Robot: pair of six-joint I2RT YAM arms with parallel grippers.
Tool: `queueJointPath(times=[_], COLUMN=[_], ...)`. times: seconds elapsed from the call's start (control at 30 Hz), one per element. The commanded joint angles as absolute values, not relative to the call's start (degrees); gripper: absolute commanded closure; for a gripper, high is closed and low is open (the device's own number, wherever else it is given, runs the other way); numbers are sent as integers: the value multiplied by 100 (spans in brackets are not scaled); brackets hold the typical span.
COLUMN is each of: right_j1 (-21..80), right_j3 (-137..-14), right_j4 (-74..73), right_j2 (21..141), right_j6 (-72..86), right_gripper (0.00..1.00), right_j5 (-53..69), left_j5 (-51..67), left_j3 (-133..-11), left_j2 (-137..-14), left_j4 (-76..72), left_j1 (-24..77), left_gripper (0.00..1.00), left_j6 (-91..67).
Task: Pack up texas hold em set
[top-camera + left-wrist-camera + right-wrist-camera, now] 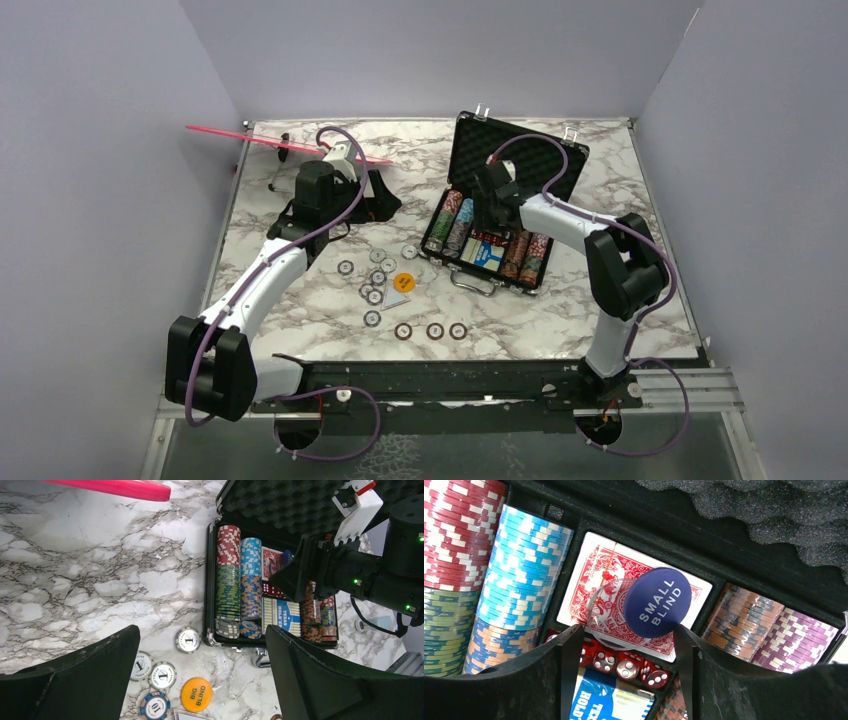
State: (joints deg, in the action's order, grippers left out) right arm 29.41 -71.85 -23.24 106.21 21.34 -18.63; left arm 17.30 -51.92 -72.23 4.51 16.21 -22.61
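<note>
Top: open black briefcase (470,150) right of centre on marble table (300,300), lid up. right gripper (490,222) over its middle compartments. left gripper (384,205) well apart, far left.

Left wrist: left gripper spread wide, empty, above loose chips (162,675) and BIG BLIND button (196,694) lying beside briefcase.

Right wrist: right gripper fingers apart, pinching nothing. SMALL BLIND button (657,602) rests on red card deck (594,565), just beyond tips.

Overhead looks down — both wrist views share the briefcase (476,160).

Left claw (202,642) spread wide, right claw (626,635) parted, pointing down, both arms extended
</note>
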Motion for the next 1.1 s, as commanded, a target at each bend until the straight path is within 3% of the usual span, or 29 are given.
queueJointPath(times=[0.0,0.43,0.63,1.07], right_j1=[2862,2786,2786,2895], right_j3=[-7274,-7370,-7495,-7401], right_j4=[-2257,-2169,-2381,-2695], right_j2=[10698,10708,10635,9759], right_j6=[2098,1996,1887,1822], right_gripper=[34,48,37,33], right_j5=[-2018,-2075,-2065,-1429], left_j5=[1683,1714,1772,1766], left_j3=[-5173,-5170,-5171,-5155], left_j2=[-7150,-7136,-7154,-7099], left_j4=[428,427,410,387], left_j1=[1578,1504,1470,1441], left_gripper=[1,1,1,1], left_j6=[-2180,-2197,-2220,-2241])
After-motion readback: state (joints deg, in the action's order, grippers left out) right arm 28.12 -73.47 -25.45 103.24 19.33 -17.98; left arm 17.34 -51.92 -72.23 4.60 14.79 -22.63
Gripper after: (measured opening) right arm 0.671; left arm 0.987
